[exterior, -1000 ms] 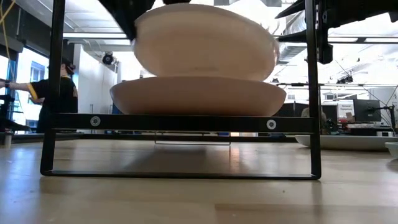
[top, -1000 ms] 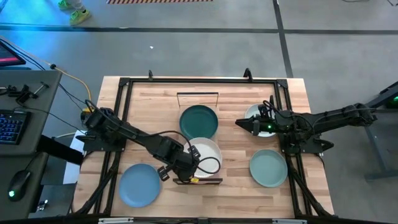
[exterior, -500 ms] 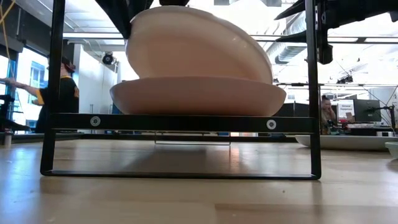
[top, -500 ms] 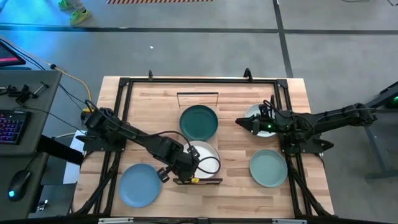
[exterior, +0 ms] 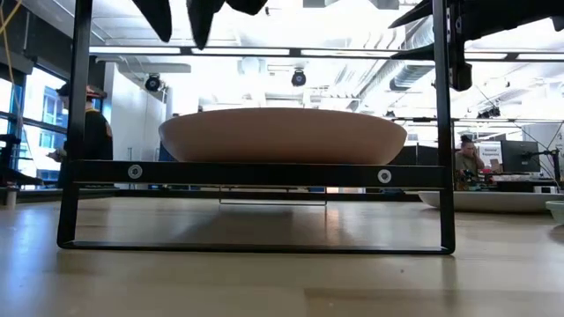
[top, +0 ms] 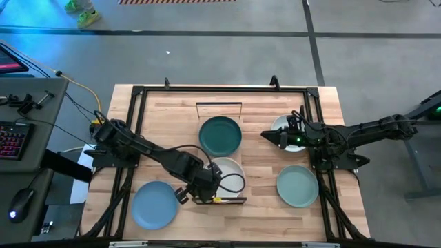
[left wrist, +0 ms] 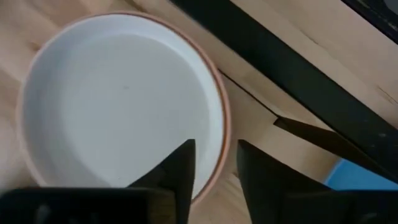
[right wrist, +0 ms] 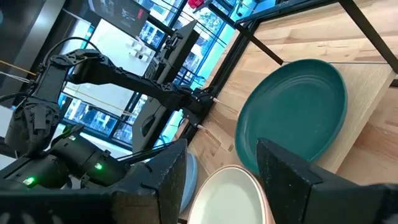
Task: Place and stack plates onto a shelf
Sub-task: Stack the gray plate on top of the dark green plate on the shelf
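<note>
The shelf (top: 219, 111) runs from the table's far side to its near side, between the arms. A dark teal plate (top: 220, 135) lies on its middle. At its near end a whitish plate (left wrist: 118, 106) lies nested in a pink plate (exterior: 282, 136), whose rim (left wrist: 225, 134) shows around it. My left gripper (exterior: 182, 26) is open just above the stack's left rim, one finger to each side of the rim line, clear of it. My right gripper (top: 264, 136) is open and holds nothing, right of the teal plate and beside a whitish plate (top: 281, 125).
A blue plate (top: 153, 204) lies flat on the table at the near left, and a sage green plate (top: 298, 186) at the near right. Black frame rails (top: 138, 131) run along the table's sides. People are in the room beyond the table (exterior: 88, 132).
My left gripper has opened and let go of the whitish plate. The plate hung tilted over the pink plate. Its right side touched down first, and it now lies level inside the pink plate.
</note>
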{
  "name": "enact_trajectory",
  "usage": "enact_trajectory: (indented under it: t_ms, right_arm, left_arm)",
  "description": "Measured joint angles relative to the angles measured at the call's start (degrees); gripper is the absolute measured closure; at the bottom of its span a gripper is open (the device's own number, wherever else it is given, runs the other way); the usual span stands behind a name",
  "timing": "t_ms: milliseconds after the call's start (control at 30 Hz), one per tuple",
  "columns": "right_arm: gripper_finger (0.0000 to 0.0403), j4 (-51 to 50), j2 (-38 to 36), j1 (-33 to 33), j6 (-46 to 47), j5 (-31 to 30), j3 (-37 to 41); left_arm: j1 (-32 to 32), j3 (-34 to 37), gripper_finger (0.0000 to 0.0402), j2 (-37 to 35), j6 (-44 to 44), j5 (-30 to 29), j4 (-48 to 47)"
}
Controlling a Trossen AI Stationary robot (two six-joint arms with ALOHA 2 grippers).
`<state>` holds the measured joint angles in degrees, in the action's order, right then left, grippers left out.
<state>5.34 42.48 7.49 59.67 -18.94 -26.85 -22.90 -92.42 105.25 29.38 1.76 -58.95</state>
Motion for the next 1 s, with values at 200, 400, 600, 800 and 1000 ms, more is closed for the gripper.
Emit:
enact_trajectory:
  t_ms: [200, 400, 600, 800, 1000]
  right_arm:
    - [0.0228, 1.8, 0.0, 0.0, 3.2, 0.8, 0.0]
    - [0.0228, 5.5, 0.0, 0.0, 0.1, 2.9, 0.0]
    - [0.0228, 6.2, 0.0, 0.0, -0.7, 2.9, 0.0]
    - [0.0228, 7.0, 0.0, 0.0, -1.8, 2.9, 0.0]
    - [0.0228, 8.0, 0.0, 0.0, -3.9, 2.6, 0.0]
  left_arm:
    - [2.3, -5.5, 0.0259, -1.5, -8.0, -4.0, -8.0]
    - [7.9, -3.1, 0.0255, -12.7, -27.2, -0.8, 0.3]
    - [9.5, 14.5, 0.0258, -30.2, -37.0, -5.2, 33.2]
    - [9.2, 37.9, 0.0259, -42.8, -46.0, -14.0, 62.3]
    - [9.2, 50.7, 0.0259, -46.3, -52.4, -14.6, 79.2]
